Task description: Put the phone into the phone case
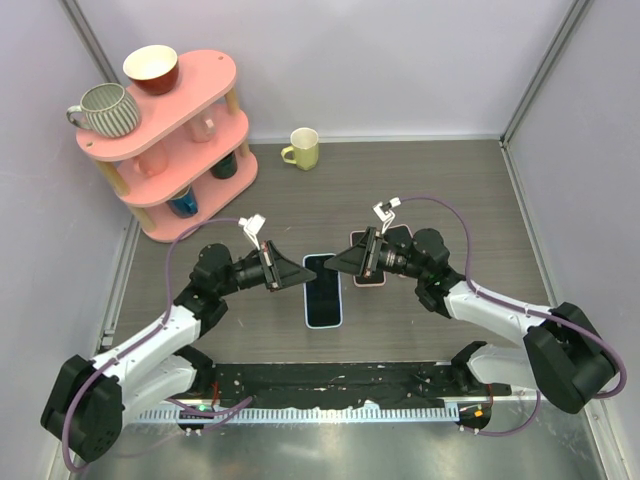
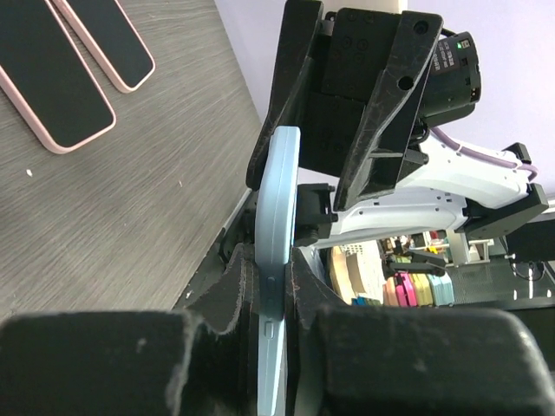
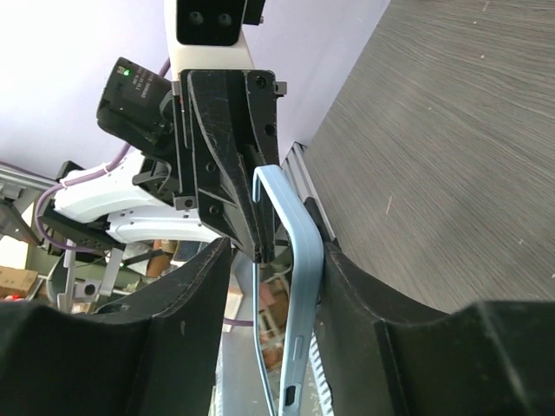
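Observation:
A light-blue phone case [image 1: 323, 295] with a dark phone face in it hangs between both arms well above the table. My left gripper [image 1: 298, 272] is shut on its edge; in the left wrist view [image 2: 276, 260] the case [image 2: 277, 191] stands edge-on, pinched between both pads. My right gripper [image 1: 333, 262] straddles the other end. In the right wrist view [image 3: 276, 260] the case's bent side wall [image 3: 303, 260] leans on one finger, and the other finger [image 3: 199, 286] stands apart from the case's thin rim.
Two pink-cased phones [image 2: 52, 78] lie on the table by the right arm [image 1: 372, 272]. A pink three-tier shelf [image 1: 190, 140] with mugs and a bowl stands at the back left. A yellow-green mug [image 1: 302, 148] stands at the back centre.

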